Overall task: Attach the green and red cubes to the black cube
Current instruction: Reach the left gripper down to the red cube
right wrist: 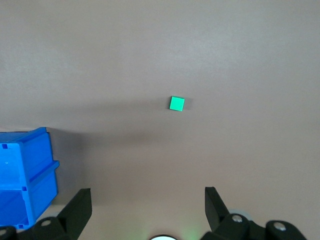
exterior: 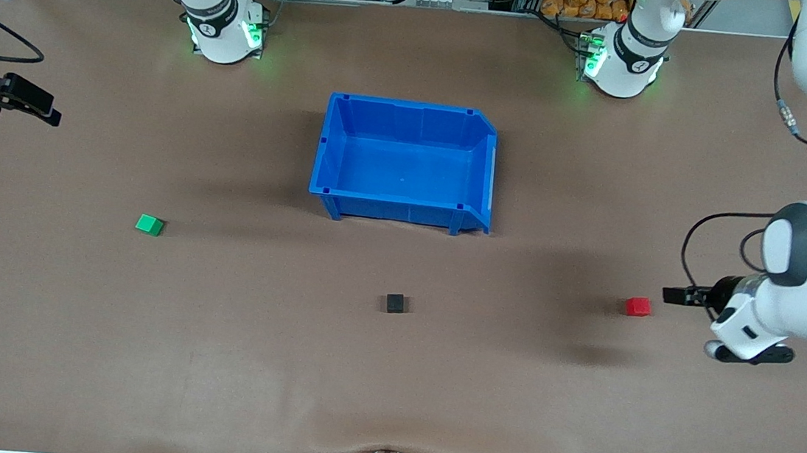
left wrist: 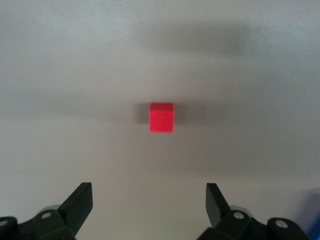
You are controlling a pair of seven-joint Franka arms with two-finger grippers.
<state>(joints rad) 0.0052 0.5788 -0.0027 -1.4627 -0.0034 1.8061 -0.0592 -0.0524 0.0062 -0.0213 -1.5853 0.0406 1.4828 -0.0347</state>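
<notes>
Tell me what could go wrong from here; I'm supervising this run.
1. The red cube is small between the left end effector's wide-open fingers; an off-centre close could nudge it away.
2. The right end effector is far from the green cube.
3. The black cube lies loose and may slide when pressed.

Green cube [exterior: 150,224], red cube [exterior: 638,306], black cube [exterior: 395,303], blue bin [exterior: 338,139], brown table [exterior: 213,356]

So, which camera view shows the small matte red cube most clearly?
The left wrist view: the small matte red cube sits centred and large ahead of the open left gripper. The front view shows it tiny; the right wrist view does not show it.
</notes>
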